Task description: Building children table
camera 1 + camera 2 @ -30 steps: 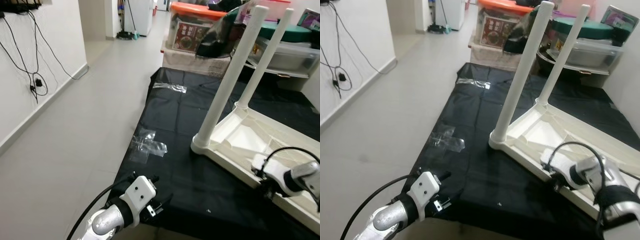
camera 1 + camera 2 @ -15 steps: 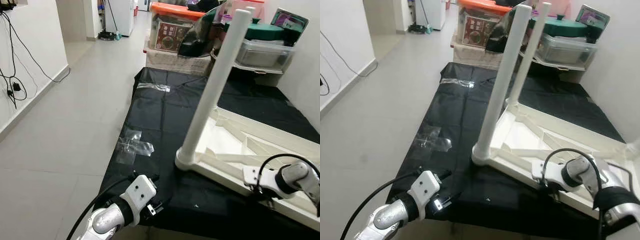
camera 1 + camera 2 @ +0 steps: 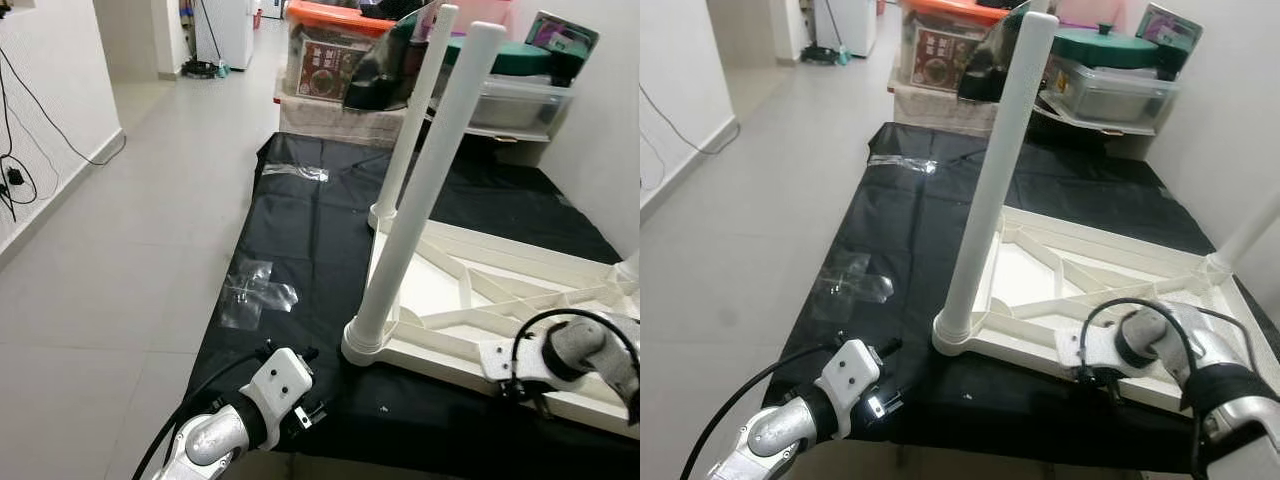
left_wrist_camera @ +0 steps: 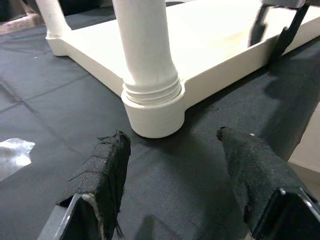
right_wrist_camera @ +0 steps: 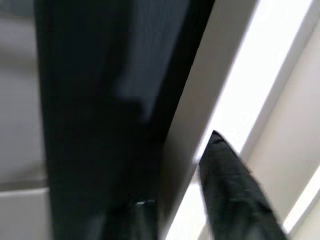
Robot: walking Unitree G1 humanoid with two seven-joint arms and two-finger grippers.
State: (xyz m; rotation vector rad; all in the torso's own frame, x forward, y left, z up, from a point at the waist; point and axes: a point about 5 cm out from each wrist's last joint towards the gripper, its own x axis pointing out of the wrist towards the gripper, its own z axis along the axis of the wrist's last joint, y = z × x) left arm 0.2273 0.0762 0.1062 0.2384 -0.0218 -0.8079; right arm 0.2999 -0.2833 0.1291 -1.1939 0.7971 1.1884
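Note:
The white plastic table (image 3: 520, 275) lies upside down on a black sheet (image 3: 320, 220). Its legs point up, the nearest leg (image 3: 425, 190) at the near left corner. My right gripper (image 3: 525, 392) is at the table's near rim, one finger (image 5: 230, 185) on each side of the rim wall, shut on it. My left gripper (image 3: 312, 385) is low at the sheet's front edge. It is open and empty, its fingertips (image 4: 117, 145) pointing at the base of the nearest leg (image 4: 150, 65) a short way off.
Storage boxes (image 3: 335, 60) and lidded bins (image 3: 1110, 70) stand along the far end of the sheet. Clear tape (image 3: 255, 290) lies on the sheet near its left edge. Cables (image 3: 15, 170) hang on the left wall.
The camera has turned right and the whole picture has shifted. The table's near corner now sits lower, its legs nearly in line. The right gripper stays on the rim, the left stays open.

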